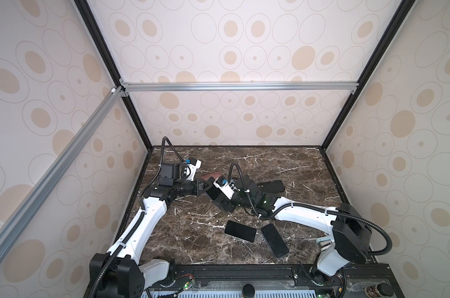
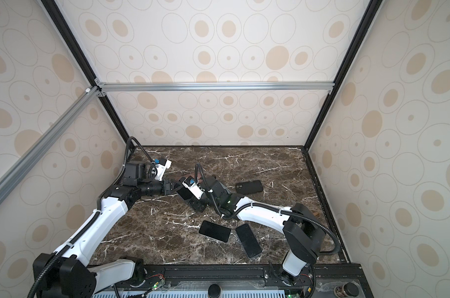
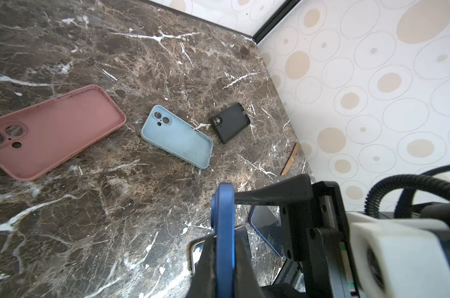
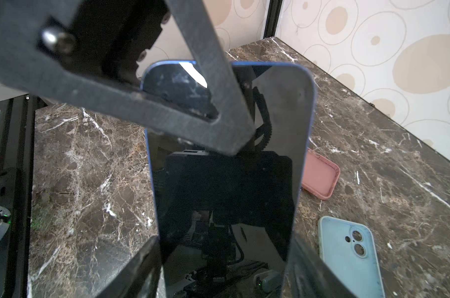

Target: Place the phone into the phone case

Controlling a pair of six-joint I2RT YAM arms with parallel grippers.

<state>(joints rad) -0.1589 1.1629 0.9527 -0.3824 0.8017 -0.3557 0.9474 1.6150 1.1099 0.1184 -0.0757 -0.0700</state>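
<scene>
Right wrist view: blue phone [image 4: 218, 193] widthwise in the wide-set right pincer [image 4: 226, 258], left pincer [image 4: 229, 139] tight on its far end.

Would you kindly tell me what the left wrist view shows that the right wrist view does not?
Left wrist only: the black case, a thin tan stick, and the blue phone seen edge-on. Right wrist only: that phone's dark screen, face on. Both: the blue phone, the pink case and the light blue case lying on the marble table.

No legible text, label, brand or number on the blue phone [image 4: 226, 193], pink case [image 3: 56, 129] or elsewhere.
</scene>
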